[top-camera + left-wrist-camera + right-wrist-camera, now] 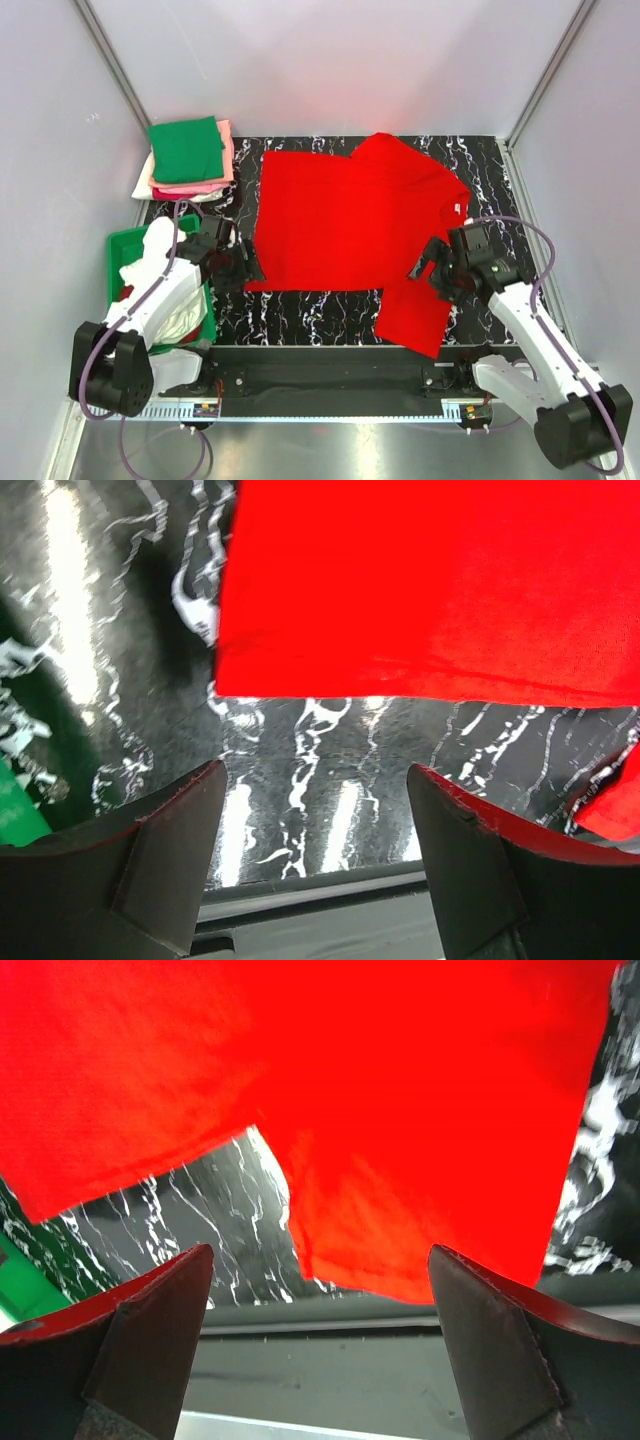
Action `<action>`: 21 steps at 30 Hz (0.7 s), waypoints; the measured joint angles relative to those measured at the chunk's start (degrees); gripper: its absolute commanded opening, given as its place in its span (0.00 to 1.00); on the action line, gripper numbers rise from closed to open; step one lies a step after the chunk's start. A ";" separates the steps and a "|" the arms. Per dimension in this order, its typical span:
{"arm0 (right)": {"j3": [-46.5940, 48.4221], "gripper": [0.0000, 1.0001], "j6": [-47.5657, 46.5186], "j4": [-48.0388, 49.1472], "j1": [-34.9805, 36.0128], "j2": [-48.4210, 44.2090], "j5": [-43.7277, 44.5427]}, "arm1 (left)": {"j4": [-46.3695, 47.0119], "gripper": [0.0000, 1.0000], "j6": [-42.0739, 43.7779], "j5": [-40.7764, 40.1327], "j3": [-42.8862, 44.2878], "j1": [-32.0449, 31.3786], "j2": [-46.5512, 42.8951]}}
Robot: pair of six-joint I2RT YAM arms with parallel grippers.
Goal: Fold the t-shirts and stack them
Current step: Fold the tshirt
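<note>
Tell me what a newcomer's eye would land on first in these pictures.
The bright red t-shirt lies spread nearly flat across the middle of the black marbled table, a sleeve reaching toward the near edge. Next come the folded stack in the far left corner, with the green tee on top, and the green bin at near left. The left tool and right tool sit open, flanking the shirt's near edge.

Spread tee [345,215] mid table [300,312]; folded stack [188,158] behind, far-L corner; bin [118,250] near-L; L gripper [245,265] btwn bin & tee; R gripper [425,266] at tee's R side.
</note>
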 measured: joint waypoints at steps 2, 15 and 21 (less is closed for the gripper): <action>-2.27 0.95 2.19 -0.24 1.73 -2.60 0.09 | 0.63 0.75 -1.05 -1.33 -1.40 0.00 -1.09; -4.24 0.97 7.28 -3.39 2.36 -6.29 1.77 | 10.36 0.50 -5.42 -5.88 -5.97 -0.76 7.98; -4.24 0.99 7.78 -4.70 2.40 -6.16 4.15 | 16.70 0.07 -6.64 -6.03 -5.05 -2.32 11.93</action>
